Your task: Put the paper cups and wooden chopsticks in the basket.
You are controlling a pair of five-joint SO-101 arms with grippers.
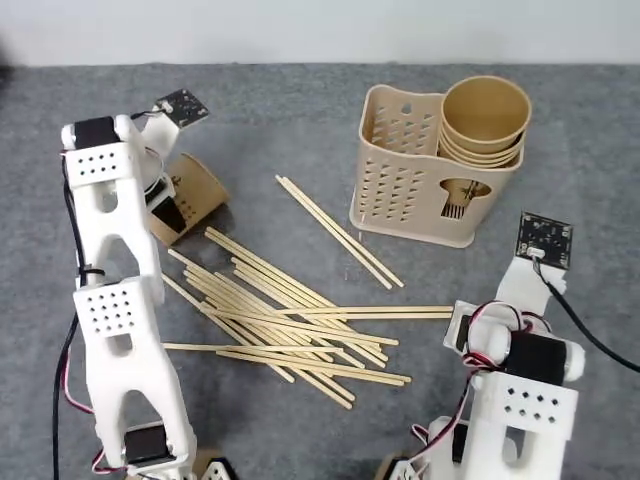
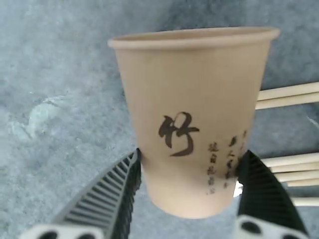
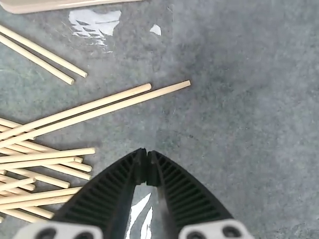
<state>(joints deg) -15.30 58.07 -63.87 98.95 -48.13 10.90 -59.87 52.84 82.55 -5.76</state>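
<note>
Straddling the cup (image 2: 192, 124) low on its body, just above the base, the left gripper (image 2: 191, 158) is keeping one ribbed finger at each side of the paper wall, so it is open around the cup rather than closed on it. The cup is lying tilted on the table (image 1: 300, 110), well apart from the basket (image 1: 400, 190), on the side away from the compartment where a stack (image 1: 487, 118) of cups is already sitting.

The cup is looking light, thin-walled and easy to crush. I am judging a gentle squeeze near the base, where the bottom is stiffening the wall, to be the safest hold. The left arm is standing stretched out, elbow raised, wrist tipped down over the cup.

The chopsticks (image 1: 280, 310) are lying scattered between the cup and the basket, one pair just beside the basket's foot. They are looking stiff, thin and likely to roll, so I am judging a mid-length hold, a few at a time, to be best.

The right gripper (image 3: 147, 155) is hanging over bare table on the near side of the basket, fingers pressed together and holding nothing, with its arm sitting folded.
</note>
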